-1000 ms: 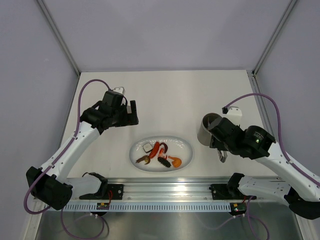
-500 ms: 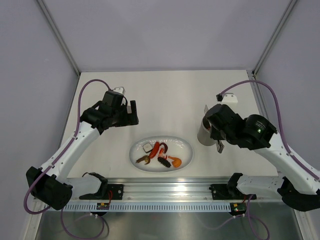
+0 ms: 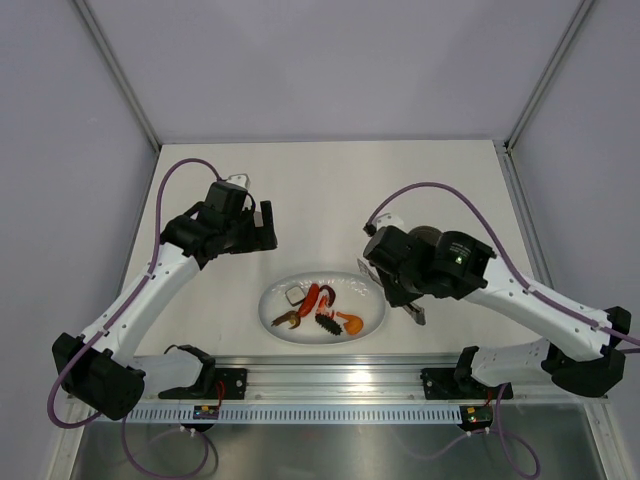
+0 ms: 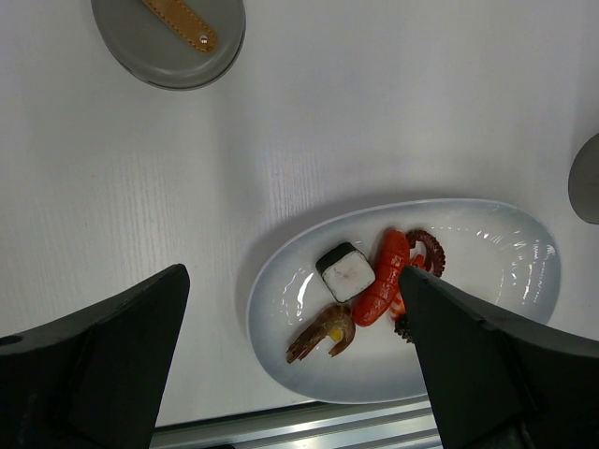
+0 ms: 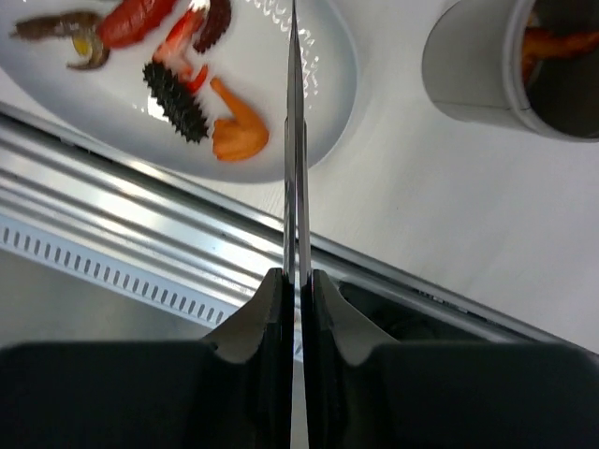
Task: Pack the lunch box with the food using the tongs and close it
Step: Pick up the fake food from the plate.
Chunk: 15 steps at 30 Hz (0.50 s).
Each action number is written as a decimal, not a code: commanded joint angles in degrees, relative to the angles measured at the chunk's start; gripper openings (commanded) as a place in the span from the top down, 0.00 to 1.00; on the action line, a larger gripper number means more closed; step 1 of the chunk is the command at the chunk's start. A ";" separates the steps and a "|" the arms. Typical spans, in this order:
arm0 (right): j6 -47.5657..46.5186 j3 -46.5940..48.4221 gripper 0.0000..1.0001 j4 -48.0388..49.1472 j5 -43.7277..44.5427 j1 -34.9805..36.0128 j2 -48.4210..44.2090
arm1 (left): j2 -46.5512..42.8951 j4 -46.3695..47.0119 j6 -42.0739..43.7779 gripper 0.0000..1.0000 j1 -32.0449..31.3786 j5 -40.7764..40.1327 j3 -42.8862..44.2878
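Bright, even light falls from overhead, and shadows on the white table (image 3: 330, 190) are soft and faint. The plate (image 4: 510, 245) glints along its rim. Up close, the tongs (image 5: 293, 140) and the dark fingers (image 4: 103, 365) look blurred.

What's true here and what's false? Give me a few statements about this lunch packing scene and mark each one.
1. The lid sits on the lunch box. False: it lies on the table, apart from it.
2. The right hand grips the tongs. True.
3. The lunch box holds some food. True.
4. The left hand holds food. False: it is open and empty.
5. The plate is bare. False: food lies on it.
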 commanded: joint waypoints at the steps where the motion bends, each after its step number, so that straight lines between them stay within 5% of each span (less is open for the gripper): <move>1: -1.85 -3.08 0.88 -3.11 -5.97 1.83 1.02 | -0.51 1.03 -0.02 0.01 -0.17 0.02 0.93; 15: -0.53 -10.92 0.65 1.90 -14.06 3.94 0.40 | 0.02 1.82 -0.38 0.01 -0.17 0.99 0.40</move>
